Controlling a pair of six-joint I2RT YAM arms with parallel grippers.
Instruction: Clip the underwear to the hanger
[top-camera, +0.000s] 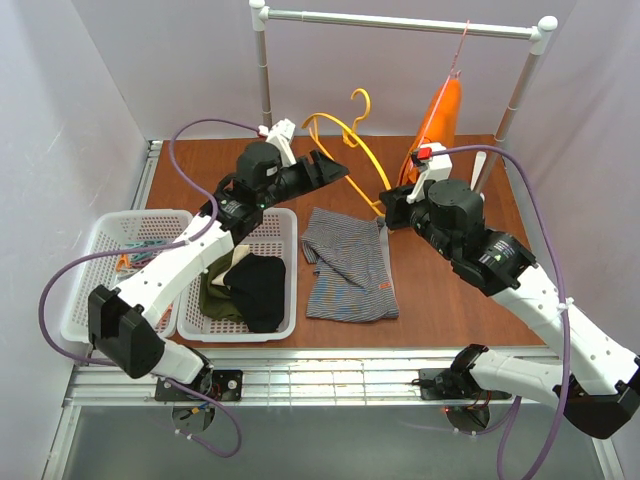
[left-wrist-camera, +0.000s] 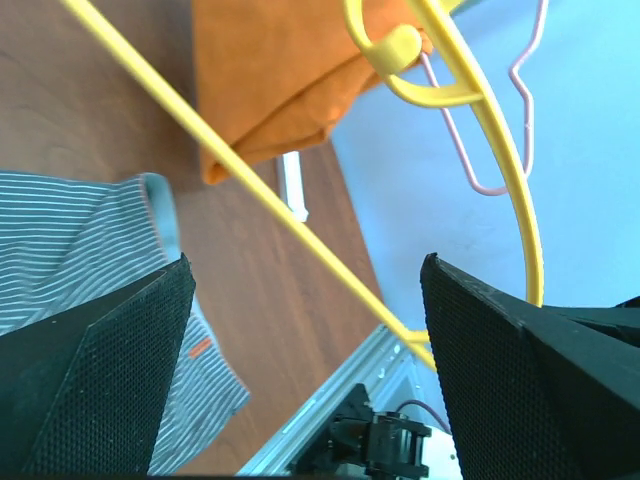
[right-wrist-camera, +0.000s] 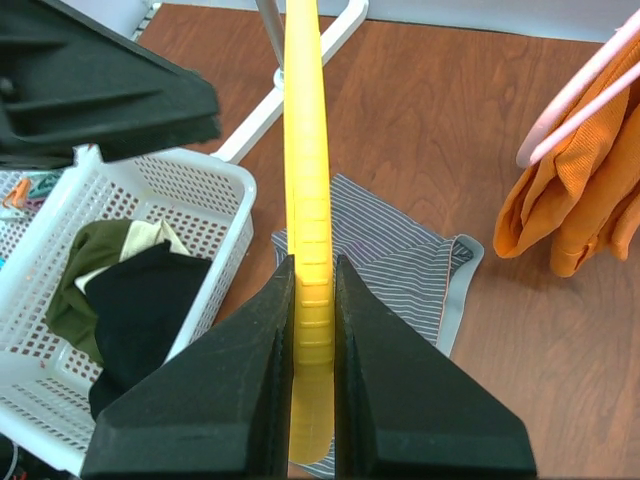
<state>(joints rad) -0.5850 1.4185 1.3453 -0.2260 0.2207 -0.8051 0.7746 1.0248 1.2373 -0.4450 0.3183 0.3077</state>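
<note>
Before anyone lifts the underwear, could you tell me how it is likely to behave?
Probably floppy: the underwear lies flat with folded edges, so it should drape from a pinch. Likely light, since the cloth looks thin.

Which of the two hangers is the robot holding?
The yellow hanger, pinched by the right gripper; the pink hanger hangs from the rail with orange cloth.

You see two arms, the left arm (top-camera: 170, 265) and right arm (top-camera: 545, 300), each with white link shells and black round joint housings. A purple cable (top-camera: 60, 290) loops alongside each. The left gripper (left-wrist-camera: 308, 265) and right gripper (right-wrist-camera: 313, 262) bear black wedge-shaped fingers (left-wrist-camera: 120, 380); the inner faces show a fine dotted texture.
</note>
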